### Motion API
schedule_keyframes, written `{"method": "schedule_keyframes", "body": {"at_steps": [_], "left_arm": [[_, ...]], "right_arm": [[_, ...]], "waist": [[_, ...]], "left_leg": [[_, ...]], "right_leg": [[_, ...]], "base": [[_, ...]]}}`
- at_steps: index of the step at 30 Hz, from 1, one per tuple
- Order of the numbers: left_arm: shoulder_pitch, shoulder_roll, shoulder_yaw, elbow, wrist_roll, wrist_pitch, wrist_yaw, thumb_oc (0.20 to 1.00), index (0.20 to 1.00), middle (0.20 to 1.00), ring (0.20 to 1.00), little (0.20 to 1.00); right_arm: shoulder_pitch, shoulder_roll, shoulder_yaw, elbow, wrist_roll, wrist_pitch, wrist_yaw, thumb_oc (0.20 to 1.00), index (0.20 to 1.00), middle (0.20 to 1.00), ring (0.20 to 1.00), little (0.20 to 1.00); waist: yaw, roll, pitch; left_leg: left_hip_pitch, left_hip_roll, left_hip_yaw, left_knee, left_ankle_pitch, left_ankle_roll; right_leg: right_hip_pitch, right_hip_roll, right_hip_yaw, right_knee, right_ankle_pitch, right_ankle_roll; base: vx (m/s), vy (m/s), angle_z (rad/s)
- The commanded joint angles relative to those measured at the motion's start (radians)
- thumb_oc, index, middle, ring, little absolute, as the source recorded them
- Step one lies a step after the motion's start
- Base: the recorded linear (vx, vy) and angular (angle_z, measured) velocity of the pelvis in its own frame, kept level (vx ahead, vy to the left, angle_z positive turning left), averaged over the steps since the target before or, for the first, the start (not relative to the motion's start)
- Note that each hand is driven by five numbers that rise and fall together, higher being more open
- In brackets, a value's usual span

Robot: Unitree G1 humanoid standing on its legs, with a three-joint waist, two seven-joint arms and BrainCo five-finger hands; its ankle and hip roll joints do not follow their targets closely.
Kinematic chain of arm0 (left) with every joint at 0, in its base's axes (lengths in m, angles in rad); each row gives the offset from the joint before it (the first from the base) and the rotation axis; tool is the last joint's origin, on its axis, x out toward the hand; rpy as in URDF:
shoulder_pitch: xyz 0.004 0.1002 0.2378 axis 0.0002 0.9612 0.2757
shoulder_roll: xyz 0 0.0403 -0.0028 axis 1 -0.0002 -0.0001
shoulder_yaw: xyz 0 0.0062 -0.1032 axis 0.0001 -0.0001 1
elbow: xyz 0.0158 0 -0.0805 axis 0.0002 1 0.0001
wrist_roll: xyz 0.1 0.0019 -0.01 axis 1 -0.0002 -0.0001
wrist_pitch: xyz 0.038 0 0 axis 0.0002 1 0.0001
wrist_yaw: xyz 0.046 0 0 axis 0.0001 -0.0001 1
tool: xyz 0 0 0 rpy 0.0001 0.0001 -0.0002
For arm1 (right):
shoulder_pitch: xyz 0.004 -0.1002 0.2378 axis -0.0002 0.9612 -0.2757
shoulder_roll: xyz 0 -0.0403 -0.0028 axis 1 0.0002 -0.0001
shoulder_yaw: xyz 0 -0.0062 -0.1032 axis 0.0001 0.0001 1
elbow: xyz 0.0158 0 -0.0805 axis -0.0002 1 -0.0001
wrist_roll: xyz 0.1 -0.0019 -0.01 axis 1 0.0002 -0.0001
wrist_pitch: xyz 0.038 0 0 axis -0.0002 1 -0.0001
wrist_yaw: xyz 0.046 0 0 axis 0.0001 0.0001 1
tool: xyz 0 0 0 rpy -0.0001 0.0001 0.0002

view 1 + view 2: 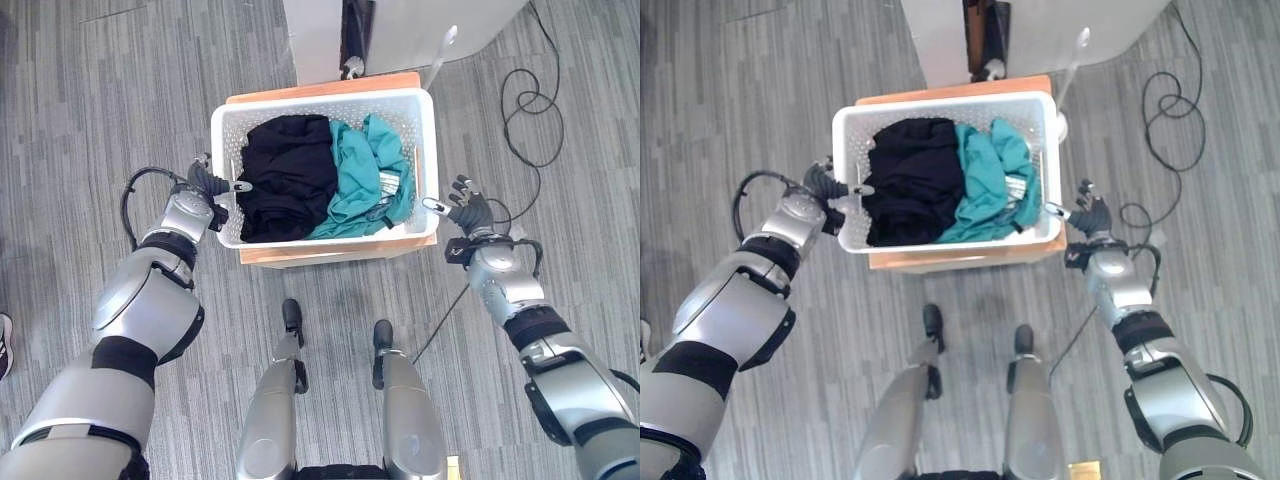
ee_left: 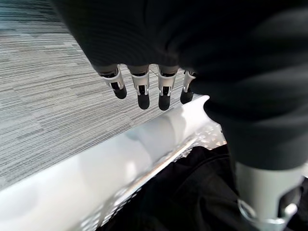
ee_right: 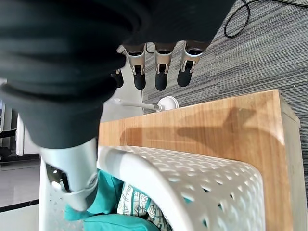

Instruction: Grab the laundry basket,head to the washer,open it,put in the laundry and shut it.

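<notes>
A: What lies at the centre of my head view, going from the largest item down?

B: I see grey striped floor (image 1: 120,90) all round, and a white appliance (image 1: 400,30) at the far edge. Before it stands a low wooden stand, its tabletop (image 3: 202,130) carrying the white laundry basket (image 1: 425,130). Inside the basket, a black garment (image 1: 290,175) fills the robot's left half and a teal garment (image 1: 360,170) the right half, the two touching.

A: And the left robot hand?

B: My left robot hand (image 1: 205,185) sits at the basket's left rim. In its wrist view the fingers (image 2: 140,89) hang outside the rim, only loosely bent, while the thumb reaches over the rim to the inside. It grips nothing.

A: The right one?

B: My right robot hand (image 1: 468,212) is just beside the basket's right rim. Its fingers (image 3: 161,72) point out over the wood, relaxed, the thumb dropping inside the rim by the teal cloth. It holds nothing either.
</notes>
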Motion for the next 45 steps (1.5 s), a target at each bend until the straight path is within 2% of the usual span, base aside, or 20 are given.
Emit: {"method": "schedule_keyframes", "body": {"at_steps": [1,5,9,10,15,16,17,20,21,22,23,24,26,30,36,45], "left_arm": [[-0.056,0.009,0.046,0.066,0.023,-0.016,0.031,1.000,1.000,1.000,1.000,1.000],[-0.043,-0.020,0.052,0.065,0.020,-0.016,0.032,1.000,1.000,1.000,1.000,1.000],[-0.055,-0.039,0.030,0.074,0.022,-0.012,0.026,1.000,1.000,1.000,1.000,1.000],[-0.059,-0.036,0.020,0.074,0.025,-0.009,0.019,1.000,1.000,1.000,1.000,1.000],[-0.079,-0.004,-0.009,0.084,0.052,0.004,0.009,1.000,1.000,1.000,1.000,1.000],[-0.082,0.005,-0.019,0.087,0.065,0.005,0.006,0.805,0.805,0.805,0.805,0.805],[-0.082,0.005,-0.019,0.087,0.065,0.005,0.006,0.573,0.573,0.573,0.573,0.573],[-0.085,0.029,-0.039,0.089,0.088,0.009,0.000,0.263,0.263,0.263,0.263,0.263],[-0.089,0.034,-0.047,0.089,0.095,0.010,-0.002,0.200,0.200,0.200,0.200,0.200],[-0.091,0.039,-0.051,0.090,0.098,0.010,-0.002,0.200,0.200,0.200,0.200,0.200],[-0.093,0.046,-0.061,0.092,0.106,0.010,-0.004,0.200,0.200,0.200,0.200,0.200],[-0.094,0.047,-0.063,0.090,0.109,0.010,-0.004,0.200,0.200,0.200,0.200,0.200],[-0.093,0.049,-0.068,0.091,0.112,0.010,-0.006,0.200,0.200,0.200,0.200,0.200],[-0.090,0.052,-0.099,0.077,0.139,0.008,-0.016,0.200,0.200,0.200,0.200,0.200],[-0.082,0.074,-0.156,0.013,0.222,-0.010,-0.014,0.200,0.200,0.200,0.200,0.200],[-0.023,0.082,-0.182,-0.064,0.323,-0.021,0.007,0.200,0.200,0.200,0.200,0.200]], "right_arm": [[-0.030,0.001,-0.028,-0.033,0.025,-0.062,-0.008,1.000,1.000,1.000,1.000,1.000],[-0.060,0.008,-0.004,-0.022,0.001,-0.051,-0.011,1.000,1.000,1.000,1.000,1.000],[-0.151,0.014,0.062,0.073,0.002,-0.012,0.008,1.000,1.000,1.000,1.000,1.000],[-0.201,0.013,0.106,0.123,-0.014,0.014,0.026,1.000,1.000,1.000,1.000,1.000],[-0.303,0.033,0.195,0.217,-0.069,0.063,0.061,1.000,1.000,1.000,1.000,1.000],[-0.316,0.040,0.210,0.234,-0.076,0.070,0.071,1.000,1.000,1.000,1.000,1.000],[-0.316,0.040,0.210,0.234,-0.076,0.070,0.071,1.000,1.000,1.000,1.000,1.000],[-0.347,0.058,0.236,0.282,-0.081,0.086,0.091,1.000,1.000,1.000,1.000,1.000],[-0.357,0.064,0.245,0.299,-0.087,0.091,0.095,1.000,1.000,1.000,1.000,1.000],[-0.362,0.071,0.252,0.314,-0.088,0.094,0.100,0.846,0.846,0.846,0.846,0.846],[-0.375,0.084,0.266,0.352,-0.088,0.101,0.112,0.473,0.473,0.473,0.473,0.473],[-0.378,0.090,0.270,0.368,-0.090,0.105,0.116,0.351,0.351,0.351,0.351,0.351],[-0.383,0.097,0.277,0.384,-0.089,0.110,0.123,0.200,0.200,0.200,0.200,0.200],[-0.409,0.131,0.314,0.445,-0.104,0.120,0.140,0.200,0.200,0.200,0.200,0.200],[-0.397,0.122,0.344,0.419,-0.154,0.114,0.147,0.200,0.200,0.200,0.200,0.200],[-0.308,0.013,0.287,0.224,-0.182,0.094,0.125,0.200,0.200,0.200,0.200,0.200]], "waist": [[-0.002,-0.078,-0.008],[-0.004,-0.082,0.000],[-0.003,-0.093,0.005],[-0.002,-0.097,0.006],[0.001,-0.111,0.006],[0.001,-0.112,0.006],[0.001,-0.113,0.006],[0.003,-0.116,0.006],[0.003,-0.116,0.006],[0.003,-0.117,0.006],[0.004,-0.118,0.006],[0.005,-0.118,0.006],[0.006,-0.119,0.006],[0.010,-0.121,0.006],[0.013,-0.119,0.006],[0.014,-0.114,-0.010]], "left_leg": [[-0.009,0.066,-0.046,0.131,-0.148,-0.067],[-0.014,0.069,-0.046,0.127,-0.149,-0.068],[-0.026,0.068,-0.045,0.122,-0.140,-0.069],[-0.031,0.069,-0.045,0.120,-0.137,-0.068],[-0.042,0.071,-0.041,0.116,-0.130,-0.069],[-0.043,0.071,-0.041,0.115,-0.129,-0.069],[-0.043,0.071,-0.041,0.115,-0.129,-0.069],[-0.047,0.072,-0.040,0.113,-0.126,-0.070],[-0.049,0.072,-0.040,0.113,-0.125,-0.070],[-0.050,0.073,-0.041,0.113,-0.125,-0.070],[-0.052,0.073,-0.041,0.111,-0.123,-0.069],[-0.053,0.073,-0.041,0.111,-0.122,-0.069],[-0.053,0.073,-0.041,0.110,-0.122,-0.069],[-0.057,0.070,-0.042,0.103,-0.117,-0.068],[-0.059,0.069,-0.044,0.098,-0.114,-0.068],[-0.013,0.060,-0.049,0.102,-0.136,-0.060]], "right_leg": [[0.068,-0.093,-0.029,-0.380,0.308,0.053],[0.057,-0.088,-0.029,-0.377,0.307,0.051],[0.044,-0.084,-0.031,-0.380,0.317,0.049],[0.040,-0.082,-0.032,-0.382,0.320,0.048],[0.028,-0.075,-0.029,-0.388,0.326,0.044],[0.026,-0.075,-0.028,-0.388,0.327,0.044],[0.026,-0.075,-0.028,-0.388,0.327,0.044],[0.022,-0.071,-0.028,-0.389,0.328,0.043],[0.021,-0.070,-0.028,-0.389,0.328,0.043],[0.021,-0.069,-0.028,-0.391,0.328,0.042],[0.019,-0.068,-0.028,-0.391,0.327,0.041],[0.019,-0.068,-0.029,-0.391,0.327,0.041],[0.019,-0.067,-0.029,-0.392,0.327,0.040],[0.014,-0.064,-0.030,-0.394,0.328,0.039],[0.013,-0.065,-0.032,-0.393,0.329,0.040],[0.060,-0.081,-0.035,-0.385,0.319,0.050]], "base": [[0.00,0.000,0.00],[0.00,-0.002,-0.01],[0.00,0.000,0.00],[0.00,0.000,0.00],[0.00,0.000,0.00],[0.00,0.000,0.00],[0.00,0.000,0.00],[0.00,0.003,-0.01],[0.00,0.008,-0.04],[0.00,0.010,-0.04],[0.00,0.005,-0.03],[0.00,0.004,-0.03],[0.00,0.000,0.00],[0.00,0.000,0.00],[0.00,0.000,0.00],[0.01,0.010,0.00]]}}
